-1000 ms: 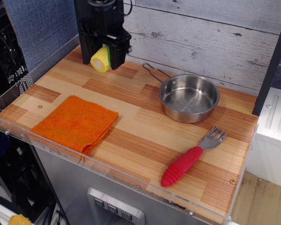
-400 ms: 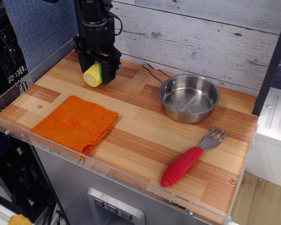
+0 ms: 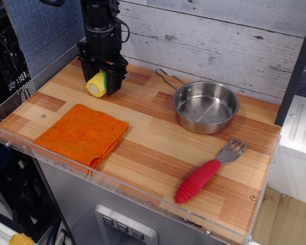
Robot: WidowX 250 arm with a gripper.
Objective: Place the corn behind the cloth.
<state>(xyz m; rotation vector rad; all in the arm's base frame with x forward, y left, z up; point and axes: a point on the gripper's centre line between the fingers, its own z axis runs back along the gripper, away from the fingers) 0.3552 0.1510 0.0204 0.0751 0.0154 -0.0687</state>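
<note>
The corn (image 3: pixel 98 84) is a stubby yellow cob with a green husk end. It sits between the black fingers of my gripper (image 3: pixel 99 81), low over the wooden tabletop at the back left. The gripper is shut on it. I cannot tell whether the corn touches the wood. The orange knitted cloth (image 3: pixel 82 133) lies flat at the front left, in front of the corn and apart from it.
A steel pan (image 3: pixel 205 106) with a wire handle stands at the back right. A fork with a red handle (image 3: pixel 203 174) lies at the front right. A grey plank wall runs behind the table and a clear rim (image 3: pixel 117 188) edges the front.
My gripper has moved down and a little to the left with the corn, from high near the back wall to just above the wood behind the cloth.
</note>
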